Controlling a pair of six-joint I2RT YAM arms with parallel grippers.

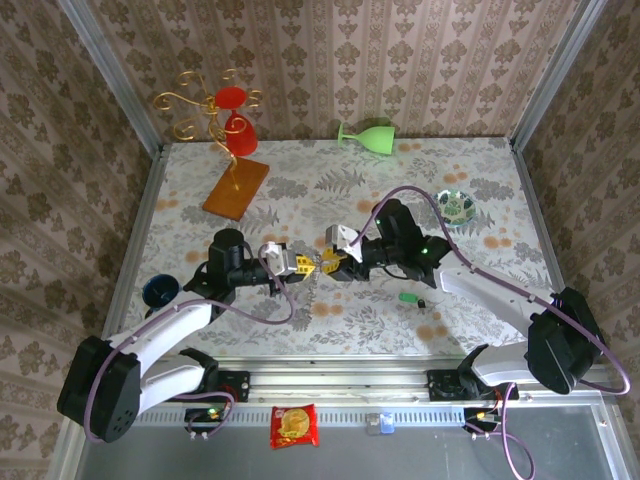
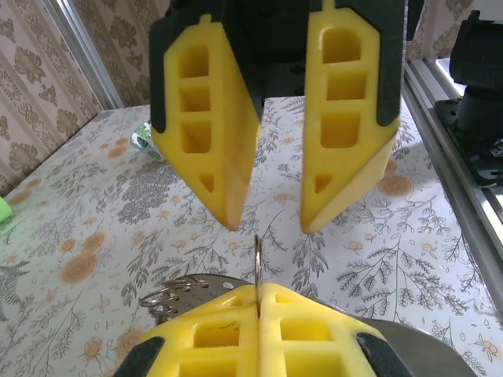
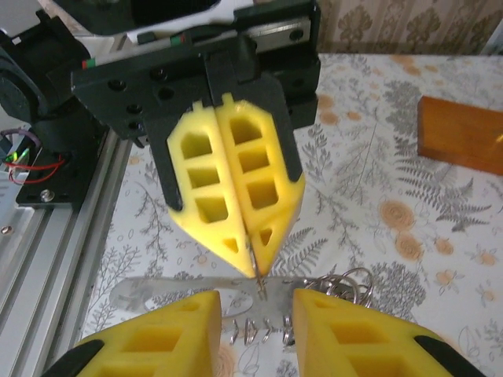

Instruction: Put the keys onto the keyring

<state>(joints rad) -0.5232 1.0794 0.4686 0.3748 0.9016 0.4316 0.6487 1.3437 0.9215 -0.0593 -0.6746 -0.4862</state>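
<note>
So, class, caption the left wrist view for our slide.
Left gripper shut on a thin metal ring, right gripper open opposite.

Damask-patterned beige walls [image 1: 400, 60] on three sides of a floral-print table [image 1: 330, 175], aluminium rail [image 1: 340, 385] along its near edge

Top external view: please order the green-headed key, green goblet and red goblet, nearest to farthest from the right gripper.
1. green-headed key, just right of the right gripper
2. green goblet, far edge
3. red goblet, far left corner
</note>
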